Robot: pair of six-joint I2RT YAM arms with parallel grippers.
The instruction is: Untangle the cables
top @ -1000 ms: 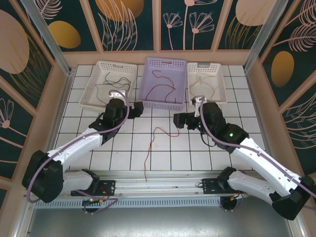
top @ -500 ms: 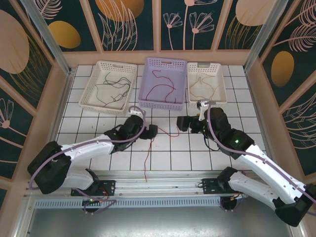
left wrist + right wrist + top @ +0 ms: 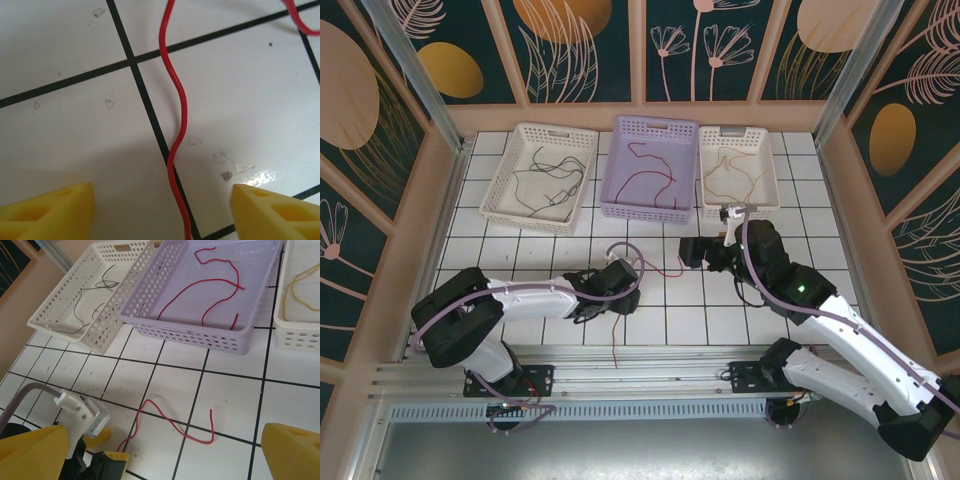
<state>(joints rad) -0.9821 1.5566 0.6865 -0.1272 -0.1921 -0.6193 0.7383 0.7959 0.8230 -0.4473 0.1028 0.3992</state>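
One loose red cable (image 3: 615, 340) lies on the white tiles at centre front, one end curling right towards my right gripper (image 3: 688, 250). My left gripper (image 3: 617, 300) is low over it. In the left wrist view the red cable (image 3: 176, 145) runs between the yellow fingertips (image 3: 55, 210), which stand apart and clear of it on both sides. My right gripper (image 3: 162, 450) hangs open above the tiles, looking down on the cable's free end (image 3: 172, 424) and on the left gripper (image 3: 102, 450). More cables lie in the baskets: black (image 3: 545, 180), red (image 3: 655, 180), yellow (image 3: 735, 175).
Three baskets stand in a row at the back: a white one (image 3: 510, 205) on the left, a lavender one (image 3: 620, 205) in the middle, a white one (image 3: 770, 200) on the right. Wooden walls close in the tiled table on three sides.
My left arm has swung from the baskets forward and right, down onto the loose red cable, and its jaws have narrowed. The right gripper came slightly nearer, still open.
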